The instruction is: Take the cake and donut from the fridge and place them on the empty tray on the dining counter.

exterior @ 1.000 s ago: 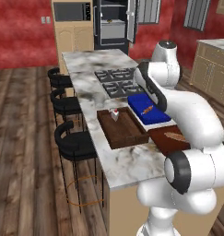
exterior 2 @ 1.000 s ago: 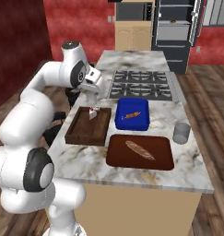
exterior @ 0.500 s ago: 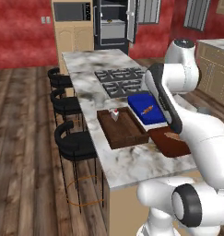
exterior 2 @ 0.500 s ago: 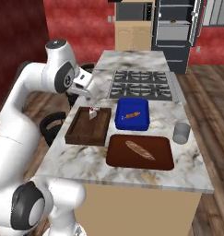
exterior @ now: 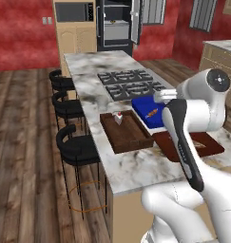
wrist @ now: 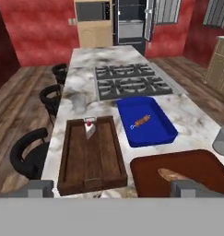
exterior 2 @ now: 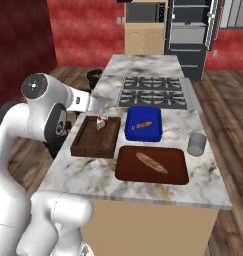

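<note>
Cake (wrist: 90, 130) sitting in tray (wrist: 69, 156) at far end, near bench's stool-side edge; donut remaining, fridge (exterior: 116, 23) standing open. Jaws gaping wide, holding nothing.

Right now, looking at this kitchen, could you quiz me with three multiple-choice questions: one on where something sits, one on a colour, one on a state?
1. Where is the cake?
A. in the tray
B. on the stove
C. in the blue dish

2. What colour is the dish beside the tray?
A. green
B. blue
C. white

3. How do the fridge doors stand?
A. shut
B. open
C. removed

Answers: 1 A, the white wedge rests at the tray's far end. 2 B, it is deep blue. 3 B, shelves show between swung-out doors.
</note>
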Tool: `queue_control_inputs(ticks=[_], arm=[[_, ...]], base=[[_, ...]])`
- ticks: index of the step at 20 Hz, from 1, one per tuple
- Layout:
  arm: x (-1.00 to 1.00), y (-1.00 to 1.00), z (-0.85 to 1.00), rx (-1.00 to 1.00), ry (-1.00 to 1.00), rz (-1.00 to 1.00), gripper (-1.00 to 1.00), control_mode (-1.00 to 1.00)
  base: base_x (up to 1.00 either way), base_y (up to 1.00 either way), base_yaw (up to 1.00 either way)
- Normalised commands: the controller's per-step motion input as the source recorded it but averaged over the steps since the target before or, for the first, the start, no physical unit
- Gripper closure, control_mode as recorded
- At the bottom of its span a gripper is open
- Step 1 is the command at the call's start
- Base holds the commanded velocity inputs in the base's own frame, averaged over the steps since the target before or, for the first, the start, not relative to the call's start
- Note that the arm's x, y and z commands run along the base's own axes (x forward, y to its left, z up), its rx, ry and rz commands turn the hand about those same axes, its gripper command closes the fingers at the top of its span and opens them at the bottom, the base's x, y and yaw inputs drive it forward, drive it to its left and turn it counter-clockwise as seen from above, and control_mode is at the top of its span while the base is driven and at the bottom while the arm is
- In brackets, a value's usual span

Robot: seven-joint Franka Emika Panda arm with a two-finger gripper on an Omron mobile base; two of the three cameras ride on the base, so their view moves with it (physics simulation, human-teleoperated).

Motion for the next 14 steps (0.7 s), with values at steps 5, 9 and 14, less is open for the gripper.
queue_control_inputs(ticks=[5,9,14], arm=[[-0.06,0.0,0.11,-0.03,-0.27,0.06,-1.0,-1.0],[-0.09,0.0,0.13,0.0,0.0,0.01,-1.0,-1.0],[-0.41,0.0,0.56,0.0,0.0,-0.01,-1.0,-1.0]], base=[[0.0,0.0,0.0],[0.0,0.0,0.0],[0.0,0.0,0.0]])
